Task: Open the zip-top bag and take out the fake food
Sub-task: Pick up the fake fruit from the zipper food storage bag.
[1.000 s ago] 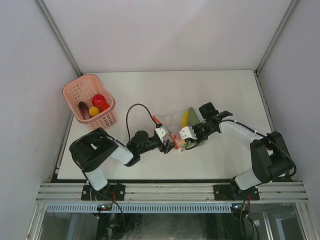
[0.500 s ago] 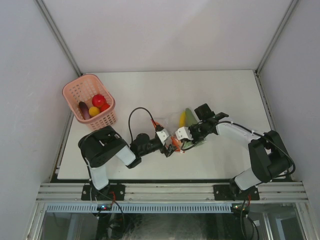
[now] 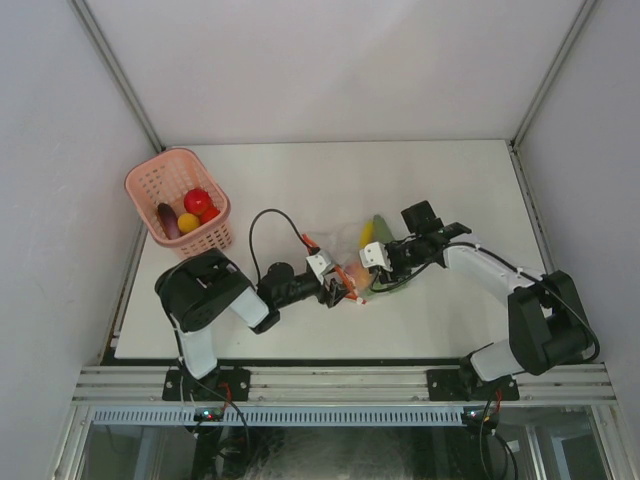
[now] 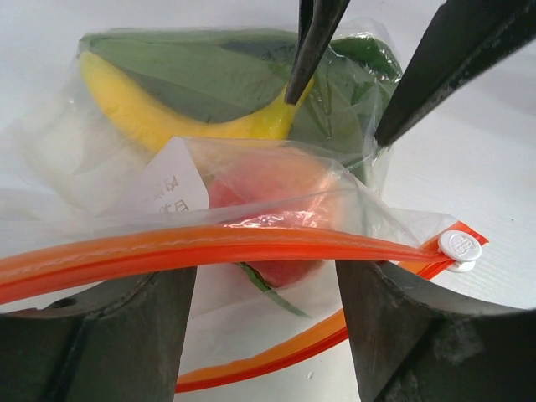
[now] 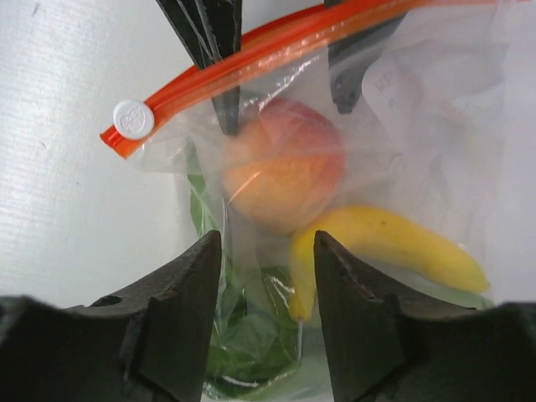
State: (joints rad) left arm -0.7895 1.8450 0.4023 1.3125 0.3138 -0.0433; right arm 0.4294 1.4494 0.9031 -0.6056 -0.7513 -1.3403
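The clear, crinkly zip-top bag with the orange zipper strip [image 5: 402,126] lies mid-way across the white table [image 3: 450,180], between your arms. The round red-orange toy fruit [image 5: 280,163] and yellow toy banana [image 5: 394,239] are inside it. The left gripper [image 4: 266,276] and right gripper [image 5: 266,243] both have fingers apart, clamping nothing. If you close now, you risk pinching both walls together or losing the slick strip.

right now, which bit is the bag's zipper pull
Near the middle of the table lies a clear bag with an orange strip along one edge. At the end of that strip sits the pull: a small round white button, the only white piece on it.
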